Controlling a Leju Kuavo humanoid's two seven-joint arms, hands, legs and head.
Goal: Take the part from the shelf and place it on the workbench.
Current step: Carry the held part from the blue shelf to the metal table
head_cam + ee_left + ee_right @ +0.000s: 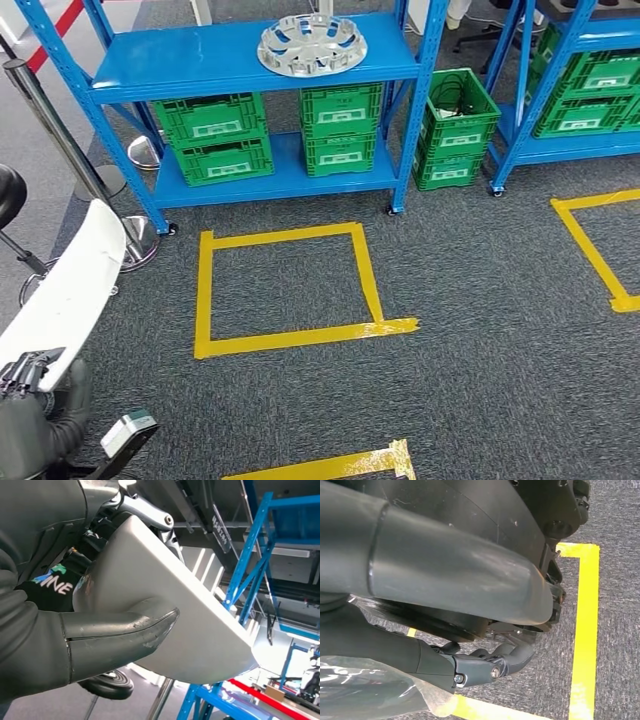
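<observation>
While gripping the white panel (66, 290) in the left hand (26, 385), held its long axis pointing far-right toward the shelf (249, 65); right hand (497, 665) curled, empty.

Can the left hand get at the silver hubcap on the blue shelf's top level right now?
Probably not. The left hand already grips a white curved panel, and the silver round hubcap lies well ahead on the blue shelf, beyond the yellow tape square.

Even, bright indoor light with soft shadows; glare on the yellow floor tape (302, 338); wrist close-ups slightly blurred.
</observation>
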